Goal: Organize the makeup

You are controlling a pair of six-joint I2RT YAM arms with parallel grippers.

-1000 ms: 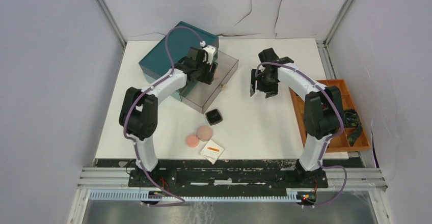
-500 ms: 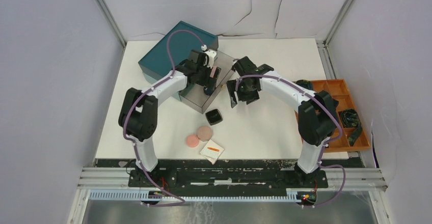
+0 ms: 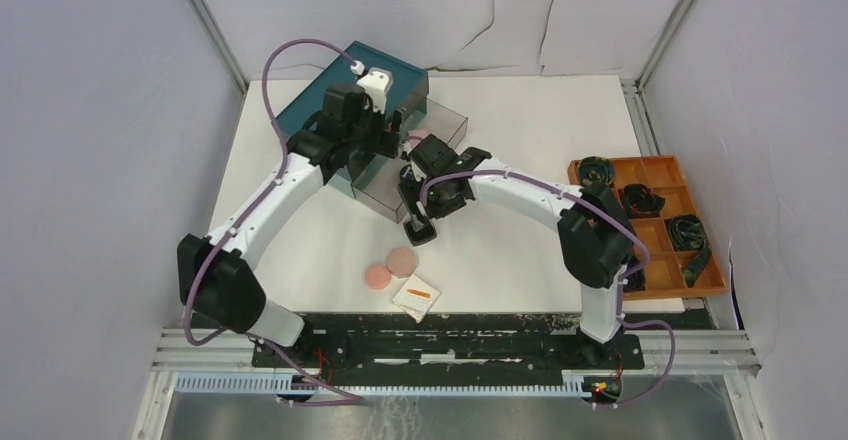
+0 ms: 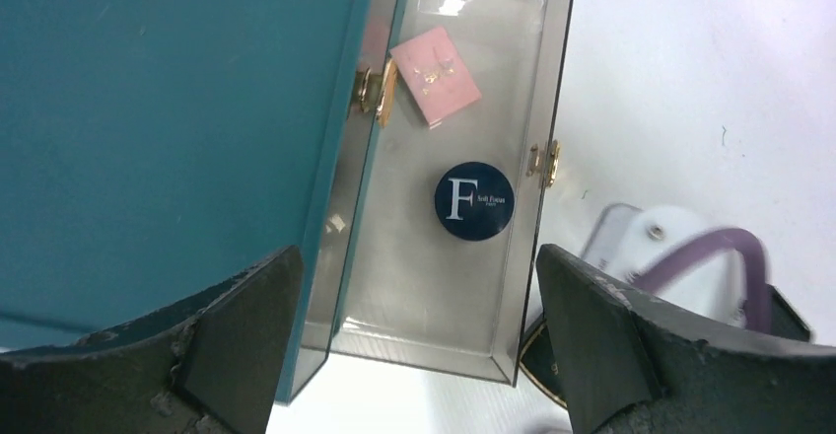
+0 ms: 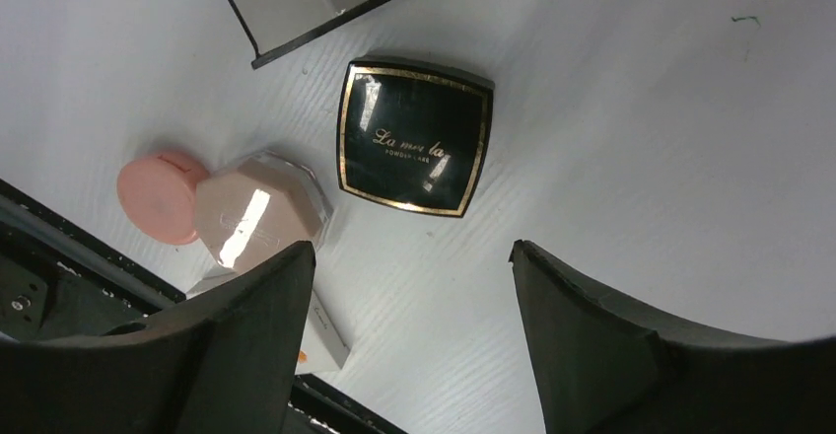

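Observation:
The black square compact [image 5: 415,136] lies on the white table just in front of the clear drawer [image 4: 449,286]. My right gripper [image 5: 412,252] hangs open over it, touching nothing; in the top view the gripper [image 3: 415,210] partly covers the compact [image 3: 421,232]. A pink square [image 4: 435,76] and the dark-blue "F" tin [image 4: 474,201] lie in the drawer. My left gripper [image 4: 414,261] is open and empty above the drawer, next to the teal box [image 4: 168,108]. The pink disc [image 3: 377,277], beige disc [image 3: 402,260] and white pad [image 3: 416,298] with a thin orange-red stick sit near the front edge.
The orange compartment tray [image 3: 667,278] with dark rolled bundles stands at the right edge. The teal box [image 3: 310,120] stands at the back left with the drawer pulled out toward the middle. The two arms are close together over the drawer's front end.
My right gripper swung left and forward from mid-table to above the black compact. My left gripper rose out of the drawer and moved back left, leaving the "F" tin inside.

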